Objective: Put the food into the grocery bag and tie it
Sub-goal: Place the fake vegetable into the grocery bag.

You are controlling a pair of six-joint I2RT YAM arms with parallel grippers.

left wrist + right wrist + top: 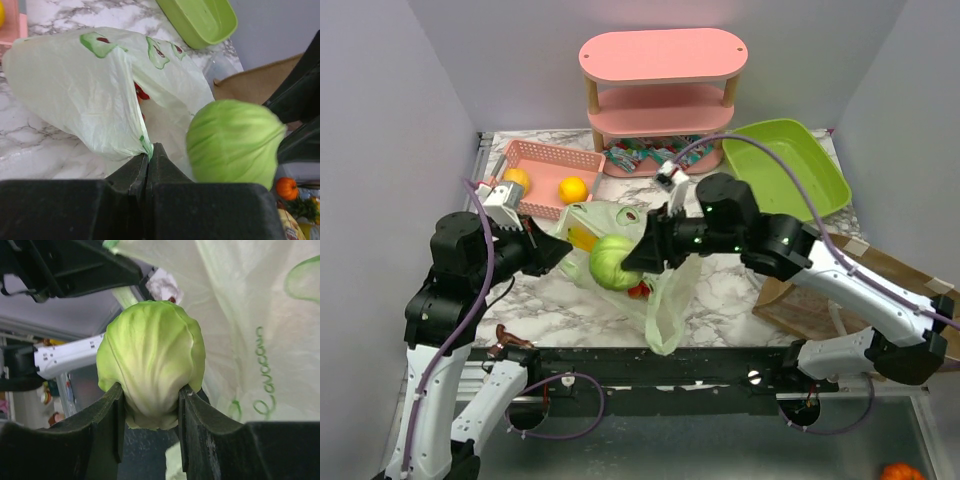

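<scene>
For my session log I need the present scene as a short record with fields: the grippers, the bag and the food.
left gripper: shut, pinching an edge of the grocery bag
right gripper: shut on the leafy head, beside the bag's opening
inside the bag: something red, seen through the open mouth
outside the bag: snack packets under the pink shelf; two orange fruits in the pink basket
stage: head not yet inside, bag untied

The marbled table [720, 300] is carrying a pink shelf [663, 55], a pink basket [545, 160] and a green tray [820, 180]. A brown paper bag [782, 298] and the grocery bag [665, 310] are resting nearer.
</scene>
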